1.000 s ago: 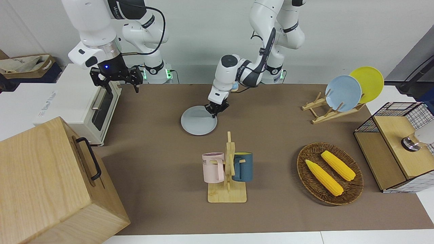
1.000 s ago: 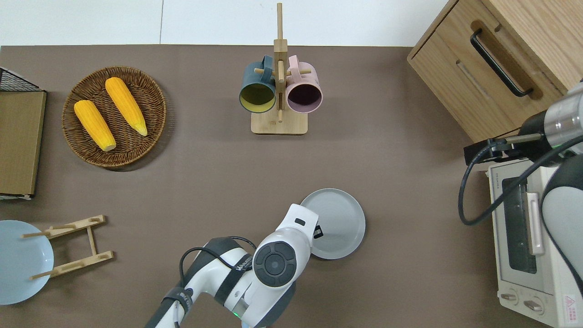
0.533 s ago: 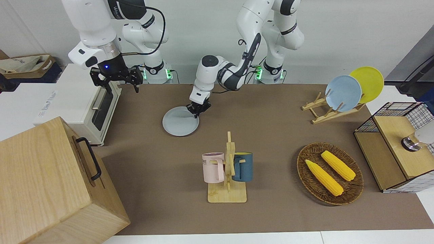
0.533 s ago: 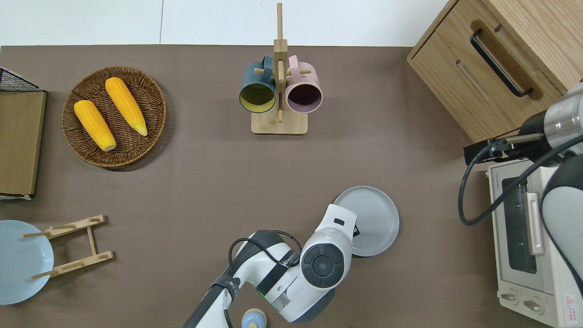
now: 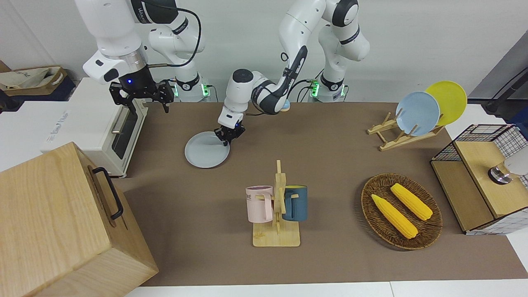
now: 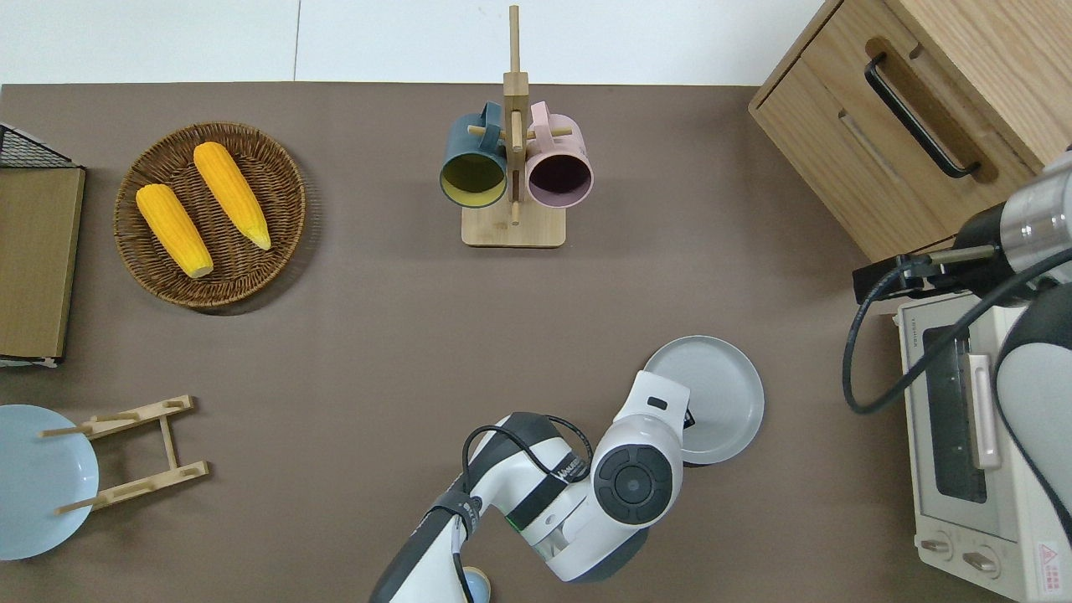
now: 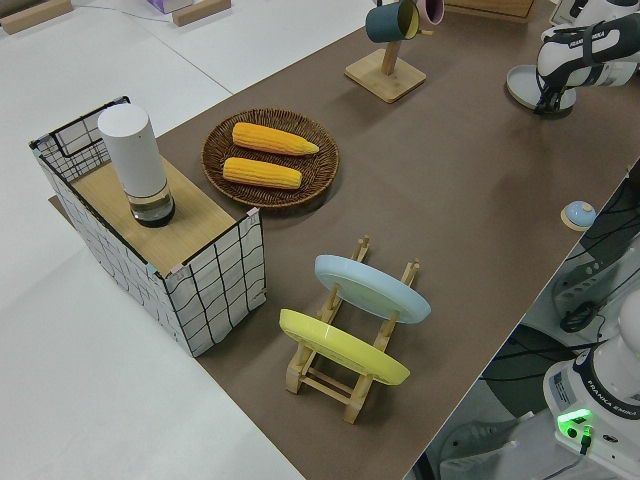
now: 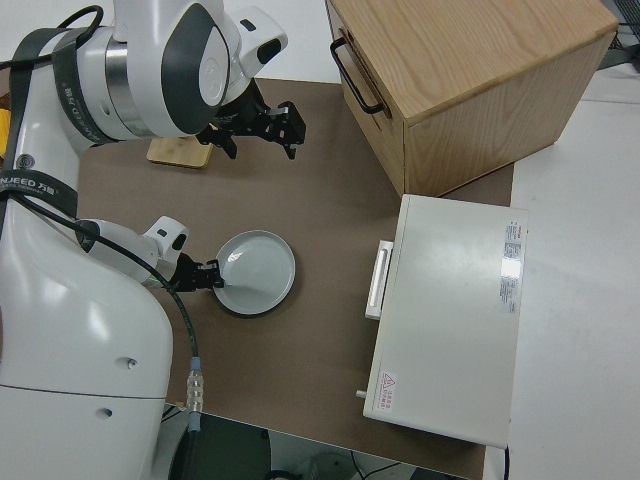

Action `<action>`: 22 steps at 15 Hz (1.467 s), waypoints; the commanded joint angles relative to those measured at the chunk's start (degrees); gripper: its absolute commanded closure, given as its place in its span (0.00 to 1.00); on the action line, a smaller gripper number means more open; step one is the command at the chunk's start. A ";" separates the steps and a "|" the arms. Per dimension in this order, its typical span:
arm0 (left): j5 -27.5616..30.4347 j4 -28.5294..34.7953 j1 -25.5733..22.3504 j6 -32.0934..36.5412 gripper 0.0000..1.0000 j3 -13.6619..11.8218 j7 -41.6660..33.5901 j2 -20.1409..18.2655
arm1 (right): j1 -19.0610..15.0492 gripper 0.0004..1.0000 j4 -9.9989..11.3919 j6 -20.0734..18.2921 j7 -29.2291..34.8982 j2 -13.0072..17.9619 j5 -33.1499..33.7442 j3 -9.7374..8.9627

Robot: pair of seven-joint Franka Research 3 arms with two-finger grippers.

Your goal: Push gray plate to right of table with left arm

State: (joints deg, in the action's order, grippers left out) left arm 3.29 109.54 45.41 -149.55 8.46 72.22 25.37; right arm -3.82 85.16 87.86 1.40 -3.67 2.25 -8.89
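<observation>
Nearby, white toaster oven (image 6: 971, 435) past the gray plate (image 5: 205, 152) – left gripper (image 5: 228, 136) pressed onto the plate's robot-side rim, finger spread unclear, right arm parked.

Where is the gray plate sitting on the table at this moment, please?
The gray plate lies flat on the table toward the right arm's end, between the mug rack and the toaster oven, with the left gripper at its rim.
</observation>
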 commanded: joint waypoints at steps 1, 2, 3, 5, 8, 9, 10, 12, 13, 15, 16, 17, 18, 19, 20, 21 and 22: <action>-0.83 -1.70 0.64 0.22 0.11 -0.37 1.52 1.79 | -0.04 0.02 -0.08 -0.59 0.18 0.33 -0.40 0.01; -0.83 -1.79 0.64 0.31 0.08 -0.46 1.52 1.79 | -0.04 0.02 -0.08 -0.59 0.18 0.33 -0.40 0.01; -0.83 -1.79 0.64 0.40 0.02 -0.46 1.61 1.70 | -0.04 0.02 -0.08 -0.59 0.18 0.33 -0.40 0.01; -0.83 -1.79 0.56 0.92 0.02 -0.46 1.52 1.52 | -0.04 0.02 -0.08 -0.59 0.18 0.33 -0.40 0.01; -1.36 -1.79 0.21 2.15 0.02 -0.55 1.17 1.00 | -0.04 0.02 -0.08 -0.59 0.18 0.33 -0.40 0.01; -1.36 -1.70 0.03 3.03 0.02 -0.55 0.74 0.65 | -0.04 0.02 -0.08 -0.59 0.18 0.33 -0.40 0.01; -1.36 -1.70 0.03 3.99 0.01 -0.72 0.65 -0.14 | -0.04 0.02 -0.08 -0.59 0.18 0.33 -0.40 0.01; -1.36 -1.53 -0.23 6.98 0.01 -1.07 -0.23 -2.07 | -0.04 0.02 -0.08 -0.59 0.18 0.33 -0.40 0.01; -1.36 -1.44 -0.58 8.64 0.01 -1.16 -1.19 -2.95 | -0.04 0.02 -0.08 -0.59 0.18 0.33 -0.40 0.01; -1.36 -0.92 -2.16 11.81 0.01 -1.16 -3.30 -5.23 | -0.04 0.02 -0.08 -0.59 0.18 0.33 -0.40 0.01; -1.36 -0.65 -3.21 13.48 0.01 -1.08 -4.35 -6.64 | -0.04 0.02 -0.08 -0.59 0.27 0.33 -0.40 0.01; -1.18 -0.30 -4.27 15.58 0.01 -1.08 -6.45 -7.96 | -0.04 0.02 -0.16 -0.59 0.18 0.33 -0.40 0.01; -0.75 0.05 -5.32 17.52 0.01 -1.08 -8.65 -9.27 | -0.04 0.02 -0.08 -0.59 0.27 0.33 -0.40 0.01; -0.57 0.40 -6.20 19.28 0.01 -1.08 -10.67 -10.42 | -0.04 0.02 -0.08 -0.59 0.18 0.33 -0.40 0.01; -0.39 0.93 -7.69 20.95 0.01 -1.08 -12.61 -11.65 | -0.04 0.02 -0.08 -0.59 0.18 0.33 -0.40 0.01; -0.13 1.46 -9.19 22.27 0.01 -0.99 -14.80 -13.14 | -0.04 0.02 -0.08 -0.59 0.18 0.33 -0.40 0.01; 1.00 1.98 -10.94 24.11 0.01 -1.08 -17.61 -14.72 | -0.04 0.02 -0.08 -0.59 0.18 0.33 -0.40 0.01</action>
State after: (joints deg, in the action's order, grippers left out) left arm 2.99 108.07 38.41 -129.44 7.18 61.05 16.01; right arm -3.82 85.16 87.86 1.40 -3.67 2.25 -8.89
